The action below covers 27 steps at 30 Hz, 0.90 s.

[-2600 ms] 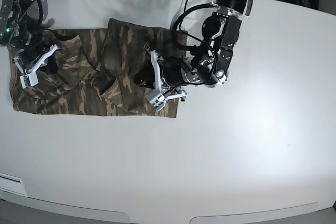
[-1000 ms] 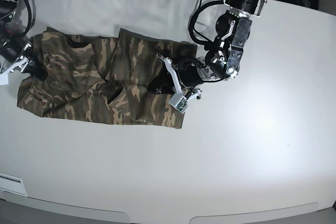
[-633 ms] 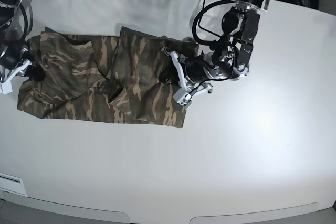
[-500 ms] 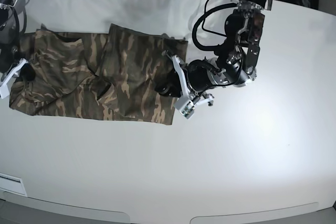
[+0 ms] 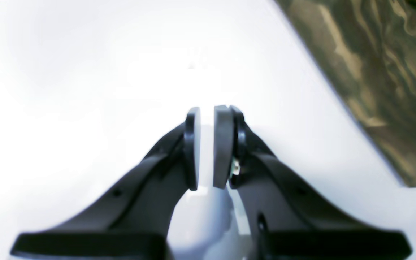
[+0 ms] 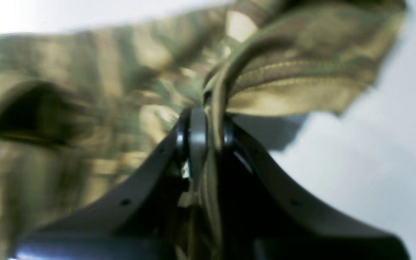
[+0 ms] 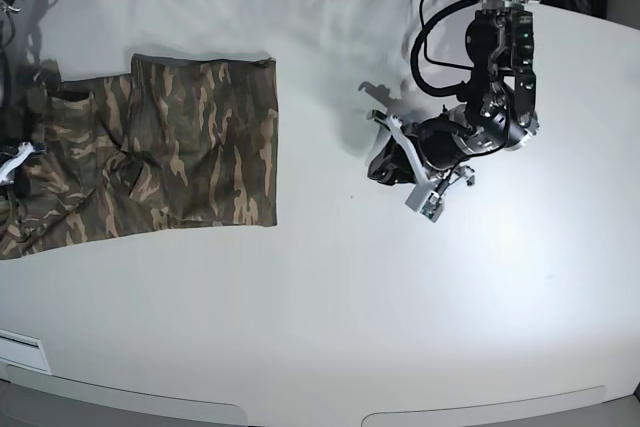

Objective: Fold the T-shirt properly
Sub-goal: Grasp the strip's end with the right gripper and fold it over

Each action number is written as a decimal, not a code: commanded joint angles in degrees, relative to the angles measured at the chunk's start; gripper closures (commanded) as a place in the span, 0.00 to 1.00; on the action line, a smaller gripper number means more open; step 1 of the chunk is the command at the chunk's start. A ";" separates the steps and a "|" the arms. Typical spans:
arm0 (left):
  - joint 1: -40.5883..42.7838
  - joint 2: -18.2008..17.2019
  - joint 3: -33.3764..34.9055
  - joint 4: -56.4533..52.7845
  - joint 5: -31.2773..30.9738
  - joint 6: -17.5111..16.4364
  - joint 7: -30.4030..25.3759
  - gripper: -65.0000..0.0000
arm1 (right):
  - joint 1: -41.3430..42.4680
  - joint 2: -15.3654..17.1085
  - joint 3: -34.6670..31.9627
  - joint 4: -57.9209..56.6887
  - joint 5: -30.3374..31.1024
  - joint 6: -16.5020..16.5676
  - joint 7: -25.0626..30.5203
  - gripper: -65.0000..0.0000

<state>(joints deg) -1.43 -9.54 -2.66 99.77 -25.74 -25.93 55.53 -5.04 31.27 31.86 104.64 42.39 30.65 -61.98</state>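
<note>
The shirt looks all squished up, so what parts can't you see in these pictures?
- Base view: the T-shirt's left end runs off the picture edge.
- Base view: the right hand is mostly cut off there.
- Right wrist view: the cloth is blurred.
- Left wrist view: only one corner shows.

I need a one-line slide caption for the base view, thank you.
Left gripper hangs empty over the bare table, clear of the camouflage T-shirt.

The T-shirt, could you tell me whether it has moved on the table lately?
Yes. The T-shirt has slid toward the table's left edge in the base view.
</note>
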 commanded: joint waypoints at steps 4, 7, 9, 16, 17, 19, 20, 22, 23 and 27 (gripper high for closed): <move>-1.09 -2.93 -0.15 1.01 -1.33 -0.20 -1.25 0.86 | -4.09 -2.08 0.42 5.51 17.20 7.37 0.02 1.00; -1.11 -4.61 -0.15 1.01 -1.36 -0.20 -1.29 0.86 | -6.45 -5.73 0.33 5.92 28.33 9.35 -3.34 1.00; -1.09 -5.38 -0.15 1.01 -1.36 -0.17 -1.25 0.86 | -6.86 -8.79 0.33 5.92 31.32 9.35 -4.44 1.00; -0.92 -6.01 -0.15 1.01 -2.43 -0.17 -1.25 0.86 | -6.80 -16.41 -4.17 5.90 30.91 9.35 -4.74 1.00; -0.94 -6.01 -0.15 1.01 -2.71 -0.17 -1.27 0.86 | -6.71 -17.14 -5.95 5.90 30.29 9.35 -4.74 1.00; -0.94 -6.01 -0.15 1.01 -3.54 -0.17 -1.25 0.86 | -6.64 -18.34 -9.70 5.90 26.60 9.35 -4.39 1.00; -0.92 -6.01 -0.15 1.01 -3.56 -0.17 -1.25 0.86 | -6.67 -18.88 -11.58 5.88 24.15 9.35 -3.30 1.00; -0.92 -6.01 -0.15 1.01 -3.54 -0.17 -1.25 0.86 | -6.67 -19.93 -15.19 5.88 18.80 9.35 0.31 1.00; -0.92 -6.01 -0.15 1.01 -3.54 -0.17 -1.22 0.86 | -6.67 -20.33 -16.83 5.88 16.63 9.35 2.45 1.00; -0.57 -6.01 -0.15 1.01 -3.74 -0.17 -1.25 0.86 | -5.81 -21.14 -23.10 5.88 12.39 9.35 6.64 0.95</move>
<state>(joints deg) -1.26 -15.25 -2.61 99.77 -28.34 -25.96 55.51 -11.68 10.09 8.58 109.60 53.01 39.62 -57.19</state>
